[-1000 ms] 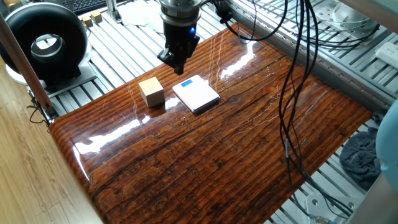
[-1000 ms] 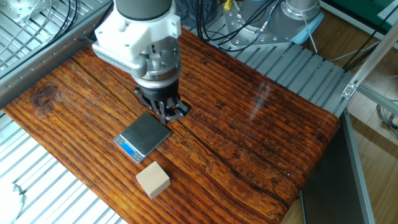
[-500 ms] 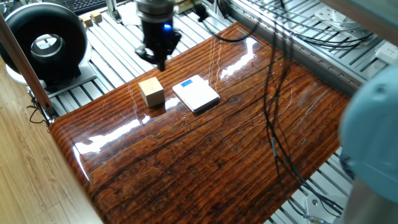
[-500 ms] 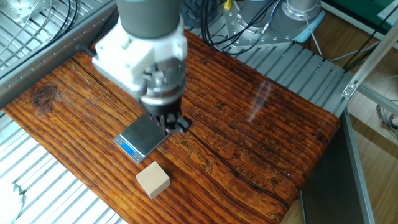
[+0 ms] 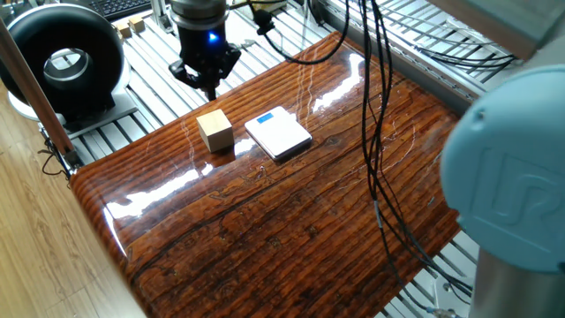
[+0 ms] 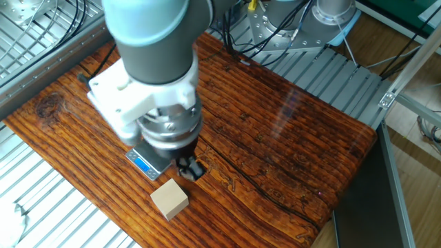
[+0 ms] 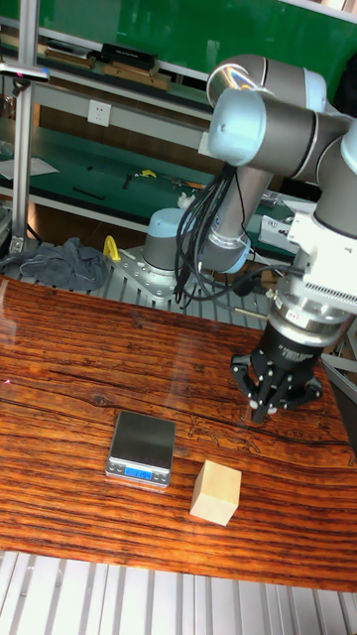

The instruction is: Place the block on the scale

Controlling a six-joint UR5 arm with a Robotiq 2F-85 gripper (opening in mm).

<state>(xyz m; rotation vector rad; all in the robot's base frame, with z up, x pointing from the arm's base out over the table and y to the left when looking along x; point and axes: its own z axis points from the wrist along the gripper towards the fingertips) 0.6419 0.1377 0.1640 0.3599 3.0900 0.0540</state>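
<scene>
Sitting on the desk (image 5: 291, 221) you've got the block (image 5: 214, 130): small plain cube, light tan wood, bare faces, square on its base, nothing touching it. In the tall view the block (image 7: 215, 492) looks roughly three quarters the width of the scale (image 7: 142, 447). Scale (image 5: 278, 133) lies flat just beside the block, a narrow strip of desk between them, not touching. It's a thin square pad with rounded corners, white top in one fixed view, grey in the others, blue rectangular mark near one edge. End effector (image 7: 267, 415) hangs above the desk, pointing down, empty, near the block but clear of it. Fingertips read as pinched together, no gap visible. From the other fixed view the end effector (image 6: 189, 167) and arm cover most of the scale; the block (image 6: 169, 199) is fully visible.
</scene>
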